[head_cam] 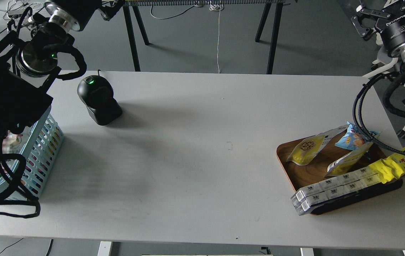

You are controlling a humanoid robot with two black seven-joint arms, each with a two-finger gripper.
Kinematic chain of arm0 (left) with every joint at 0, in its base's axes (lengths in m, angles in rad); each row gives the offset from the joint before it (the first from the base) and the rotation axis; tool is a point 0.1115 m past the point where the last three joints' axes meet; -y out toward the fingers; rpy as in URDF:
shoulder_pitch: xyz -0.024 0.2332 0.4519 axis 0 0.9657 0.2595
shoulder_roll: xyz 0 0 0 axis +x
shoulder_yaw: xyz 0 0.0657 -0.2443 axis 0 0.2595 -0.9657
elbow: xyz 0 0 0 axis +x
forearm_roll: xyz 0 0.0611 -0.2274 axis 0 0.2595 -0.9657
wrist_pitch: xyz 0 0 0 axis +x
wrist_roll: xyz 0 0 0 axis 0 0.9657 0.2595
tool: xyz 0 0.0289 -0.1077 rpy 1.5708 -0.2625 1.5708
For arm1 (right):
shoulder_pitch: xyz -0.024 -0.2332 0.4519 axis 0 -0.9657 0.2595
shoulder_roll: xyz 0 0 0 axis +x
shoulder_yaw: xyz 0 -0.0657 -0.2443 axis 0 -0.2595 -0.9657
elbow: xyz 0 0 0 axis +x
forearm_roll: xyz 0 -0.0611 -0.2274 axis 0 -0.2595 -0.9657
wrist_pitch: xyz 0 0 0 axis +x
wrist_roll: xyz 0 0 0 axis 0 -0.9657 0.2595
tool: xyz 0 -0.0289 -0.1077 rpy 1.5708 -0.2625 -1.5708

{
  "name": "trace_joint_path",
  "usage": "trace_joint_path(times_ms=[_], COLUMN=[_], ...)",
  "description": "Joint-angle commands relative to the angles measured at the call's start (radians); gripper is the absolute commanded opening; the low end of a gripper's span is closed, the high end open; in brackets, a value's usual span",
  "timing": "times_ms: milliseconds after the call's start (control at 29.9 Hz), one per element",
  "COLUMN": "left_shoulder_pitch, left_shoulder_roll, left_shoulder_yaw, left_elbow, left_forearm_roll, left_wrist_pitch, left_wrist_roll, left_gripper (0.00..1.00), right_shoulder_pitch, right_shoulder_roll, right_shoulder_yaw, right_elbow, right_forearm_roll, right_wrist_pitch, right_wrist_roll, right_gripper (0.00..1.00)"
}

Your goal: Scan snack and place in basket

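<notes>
Yellow snack (307,148) lay crowded on the tray (282,156); I risked grabbing neighbours. Neither hand's state was readable.

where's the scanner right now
In the head view the black scanner stands on the table's far left, just beyond the blue basket.

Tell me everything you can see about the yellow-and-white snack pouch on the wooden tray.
The snack pouch is a flat, glossy stand-up bag, yellow below and white towards its upper right end, with a round picture of tan balls in the middle. It looks sealed. It lies tilted at the left back corner of the brown wooden tray, its lower edge near the tray's rim. No pincer touches it. Whether it touches the blue snack bag to its right is unclear.
</notes>
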Motion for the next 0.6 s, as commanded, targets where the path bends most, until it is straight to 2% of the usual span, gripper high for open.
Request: trace_joint_path(times_ms=[0, 67, 201, 334, 568], left_shoulder_pitch=[0.000, 0.002, 0.002, 0.000, 0.000], left_shoulder_roll=[0.009, 0.012, 0.012, 0.008, 0.005], left_shoulder_yaw=[0.003, 0.003, 0.007, 0.010, 0.010], left_elbow=[-0.001, -0.004, -0.004, -0.006, -0.015], left_forearm_roll=[0.000, 0.000, 0.000, 0.002, 0.002], left_wrist_pitch=[0.000, 0.000, 0.000, 0.000, 0.000], left_wrist_roll=[-0.009, -0.025, -0.021, -0.019, -0.021], left_gripper=[1.00, 1.00, 1.00, 1.00, 1.00], right_shoulder_pitch=[0.022, 0.035, 0.092, 0.225, 0.488], right_shoulder_roll=[-0.013, -0.039, -0.096, -0.171, -0.225], right_shoulder_yaw=[-0.033, -0.062, -0.152, -0.330, -0.620], right_elbow=[0.001, 0.004, 0.016, 0.053, 0.137], right_forearm_roll=[-0.002, -0.002, -0.008, -0.020, -0.261], right_wrist_pitch=[0.000, 0.000, 0.000, 0.000, 0.000], right_wrist_roll=[0.000, 0.000, 0.000, 0.001, 0.018], right_gripper=[1.00, 1.00, 1.00, 1.00, 0.99])
